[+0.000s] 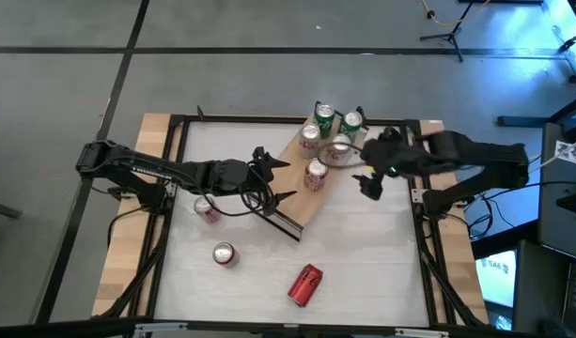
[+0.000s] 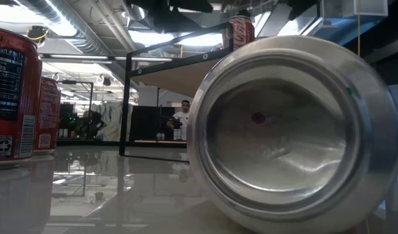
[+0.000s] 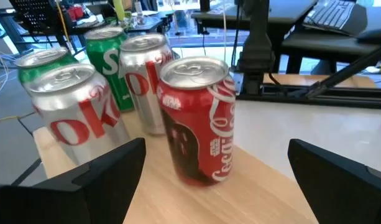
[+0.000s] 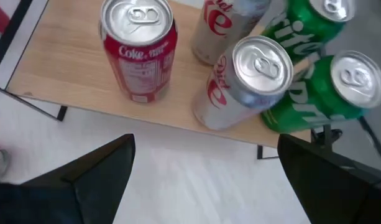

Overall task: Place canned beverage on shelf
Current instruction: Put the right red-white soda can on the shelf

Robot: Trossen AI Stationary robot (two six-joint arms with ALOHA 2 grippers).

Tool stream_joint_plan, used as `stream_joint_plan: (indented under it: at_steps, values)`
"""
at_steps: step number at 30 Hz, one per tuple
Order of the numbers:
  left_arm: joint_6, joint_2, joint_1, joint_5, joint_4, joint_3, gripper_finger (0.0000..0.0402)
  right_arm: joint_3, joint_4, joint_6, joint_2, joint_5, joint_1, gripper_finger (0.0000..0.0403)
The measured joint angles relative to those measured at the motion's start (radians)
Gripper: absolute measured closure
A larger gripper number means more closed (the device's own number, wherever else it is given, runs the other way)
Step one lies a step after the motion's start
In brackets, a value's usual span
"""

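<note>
The long light-wood shelf [image 1: 311, 183] with dark metal ends sits slantwise on the white counter [image 1: 363, 253], and five upright cans are crowded at its far end: a red cola can [image 1: 316, 175] nearest the middle, two silver diet cola cans [image 1: 339, 148] behind it, and two green soda cans [image 1: 323, 115] at the very end. Packing them two abreast from one end leaves the near stretch of board bare, presumably to take the cans not yet shelved.

The left gripper [image 1: 273, 178] hangs over that bare stretch, its jaws spread wide and aimed at the red can without touching it; the left wrist view shows the can standing free between the two dark fingers [image 3: 103, 177]. The right gripper [image 1: 370, 180] hovers just off the shelf's long edge, beside the silver cans, jaws likewise spread and empty.

Three cans remain on the counter: a red can lying on its side [image 1: 304, 284], a silver-topped can standing near it [image 1: 223, 253], and another red can [image 1: 206, 208] under the left arm, whose pose I cannot quite make out. The shelf acts as the only container here, and it holds five cans.
</note>
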Motion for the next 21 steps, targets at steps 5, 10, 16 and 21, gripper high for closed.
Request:
stream_joint_plan:
  at_steps: [5,10,16,21]
  values:
    - [-0.050,0.041,0.000,-0.003,-0.001,0.000,0.0017,-0.175,0.065,0.102,-0.113,0.117,0.106,0.0015]
    - [-0.057,0.041,0.000,-0.012,0.014,0.000,0.0017,-0.383,0.226,0.158,-0.230,0.203,0.154,0.0015]
    - [-0.056,0.042,0.000,-0.045,0.039,0.000,0.0018,-0.593,0.520,0.095,-0.310,0.211,0.158,0.0015]
    - [-0.059,0.062,0.012,-0.058,0.071,0.000,0.0034,-0.681,0.636,0.043,-0.316,0.174,0.158,0.0015]
